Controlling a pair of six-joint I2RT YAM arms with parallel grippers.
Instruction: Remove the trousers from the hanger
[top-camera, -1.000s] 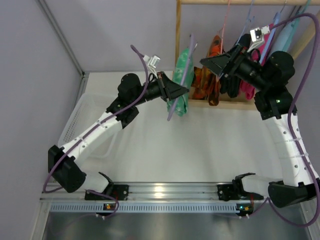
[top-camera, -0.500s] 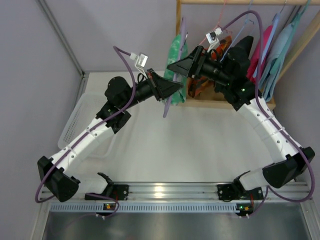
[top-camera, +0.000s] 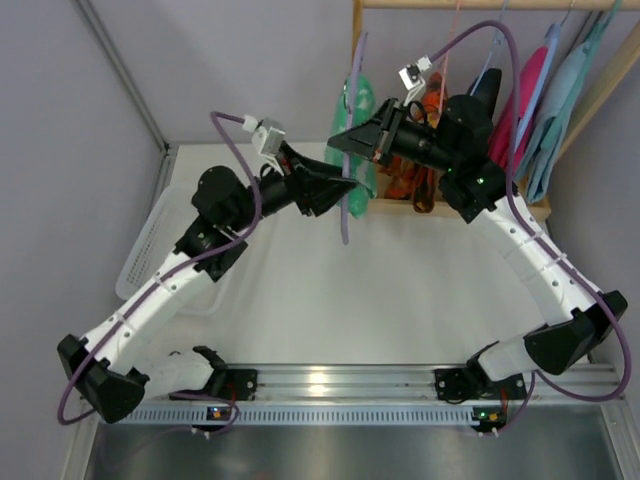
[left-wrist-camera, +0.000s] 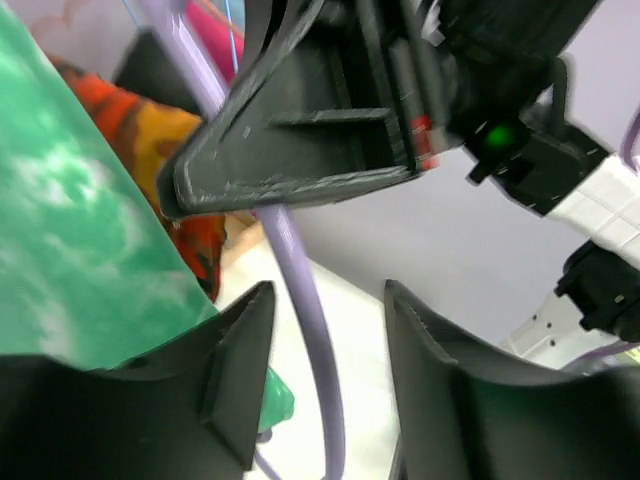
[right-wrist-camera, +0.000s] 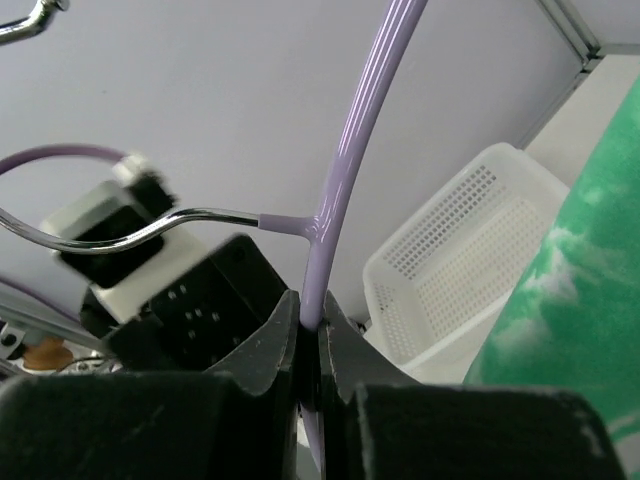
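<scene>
Pale grey walls close round a white table (top-camera: 400, 300), with the two arms reaching from its near edge toward the far side. At the back stands a light wooden rack (top-camera: 356, 90) hung with several coloured garments. A white plastic mesh basket (top-camera: 150, 250) sits at the table's left edge.

Well above the table, in front of the rack, hang the green trousers (top-camera: 358, 110) of soft mottled cloth, draped on a lilac plastic hanger (top-camera: 345, 215) whose long bar runs steeply down past them. Just behind them on the rack is an orange patterned garment (top-camera: 425, 190).

The right gripper (top-camera: 340, 142) comes in from the right and has its jaws pressed together on the lilac bar; in its wrist view the fingertips (right-wrist-camera: 285, 335) pinch the plastic just below where the hanger's thin metal hook (right-wrist-camera: 190, 215) joins it.

The left gripper (top-camera: 335, 190) sits lower on the same hanger, directly beneath the right one. Its jaws are spread, the lilac bar passing between the fingers (left-wrist-camera: 240, 370), and the green cloth lies against the left finger.
</scene>
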